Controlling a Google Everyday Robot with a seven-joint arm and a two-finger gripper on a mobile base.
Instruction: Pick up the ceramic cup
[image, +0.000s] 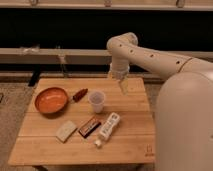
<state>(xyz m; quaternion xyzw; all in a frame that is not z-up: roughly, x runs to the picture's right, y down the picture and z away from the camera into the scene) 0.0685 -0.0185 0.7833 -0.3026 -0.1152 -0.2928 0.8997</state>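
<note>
The ceramic cup (96, 101) is a small pale white tumbler without a handle, standing upright near the middle of the wooden table (135, 135). My gripper (122, 86) hangs from the white arm above the table's back right part, to the right of the cup and a little behind it, apart from it. Nothing shows in it.
An orange bowl (50, 99) sits at the left, with a small red-brown object (80, 94) between it and the cup. In front lie a pale sponge-like block (65, 131), a dark snack bar (89, 127) and a white labelled bottle (108, 128) on its side. A dark wall and rail run behind.
</note>
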